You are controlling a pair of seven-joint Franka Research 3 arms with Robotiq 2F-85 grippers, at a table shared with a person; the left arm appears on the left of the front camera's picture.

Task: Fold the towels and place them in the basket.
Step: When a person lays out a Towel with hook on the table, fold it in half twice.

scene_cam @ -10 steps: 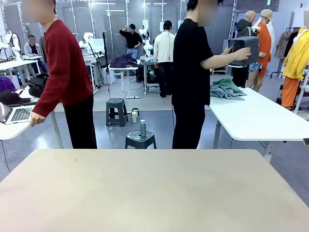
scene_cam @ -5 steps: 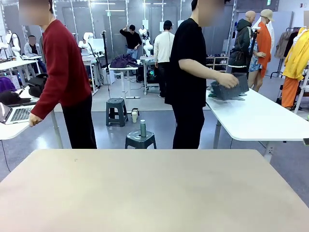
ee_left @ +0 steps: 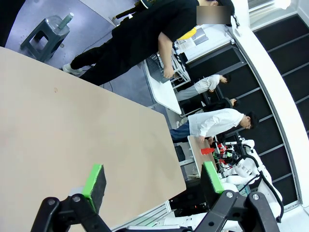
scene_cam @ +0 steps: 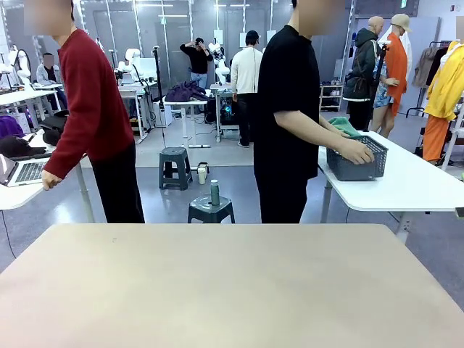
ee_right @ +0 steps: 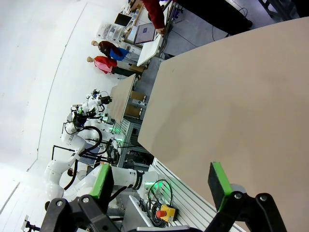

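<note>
Across the aisle, a person in black rests a hand on the dark grey lattice basket (scene_cam: 354, 162), which stands on a white side table (scene_cam: 406, 185). A mint green towel (scene_cam: 346, 127) pokes up at the basket's far rim; I cannot tell whether it lies inside or behind. In the left wrist view the basket (ee_left: 155, 66) sits by that person's hand. My left gripper (ee_left: 152, 179) hangs open above the beige table, nothing between its green pads. My right gripper (ee_right: 161, 181) is open too, over the same table near its edge.
The beige work table (scene_cam: 217, 290) spreads bare in front of me. Beyond its far edge stand a grey stool with a bottle (scene_cam: 211, 209) and a second stool (scene_cam: 175, 165). A person in red (scene_cam: 94, 116) leans on a desk with a laptop (scene_cam: 25, 172) at the left.
The person in black held the basket up a second ago, with the towels heaped on the white table. The basket has come down just in front of that spot and now stands there.
</note>
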